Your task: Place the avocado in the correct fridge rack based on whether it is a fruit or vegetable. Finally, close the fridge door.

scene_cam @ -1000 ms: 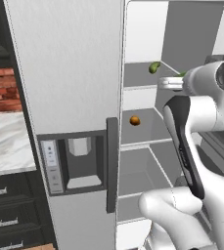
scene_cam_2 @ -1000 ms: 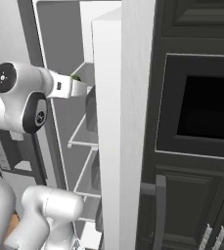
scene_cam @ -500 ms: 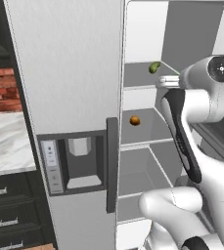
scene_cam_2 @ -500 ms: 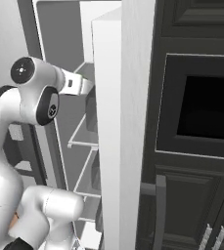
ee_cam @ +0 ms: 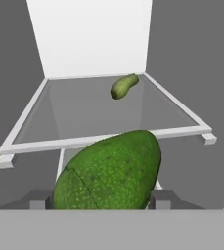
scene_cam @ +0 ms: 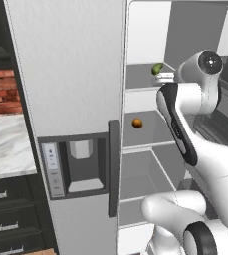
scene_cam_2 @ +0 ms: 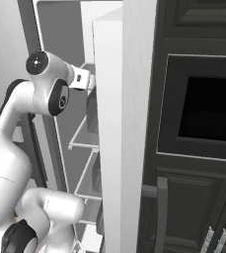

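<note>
While our claw [ee_cam: 101,200] sits closed on the avocado [ee_cam: 108,171], with a dark fingertip [ee_cam: 161,199] showing at each side of the fruit, we carry it in front of the open fridge; in the hand view the avocado lies right at the claw, its long axis slanting across the grip from lower left to upper right. Ahead of it and slightly below runs the white front rail of the upper rack [ee_cam: 103,139]; on that glass shelf, well back and a little right of centre, lies a paler elongated green item [ee_cam: 124,86], well apart from the fruit. From the left base view we see the same green item [scene_cam: 157,68] on the upper shelf and an orange ball [scene_cam: 137,123] on the rack below; we judge the orange one a fruit, but the coming move likely turns on going forward, not down a level. The fridge door [scene_cam_2: 122,123] stands open, edge-on in the right base view, and hides most of the interior there; the wrist blocks the claw in the left base view; how the fingertips meet the avocado's skin is cut off at the bottom of the hand view.
</note>
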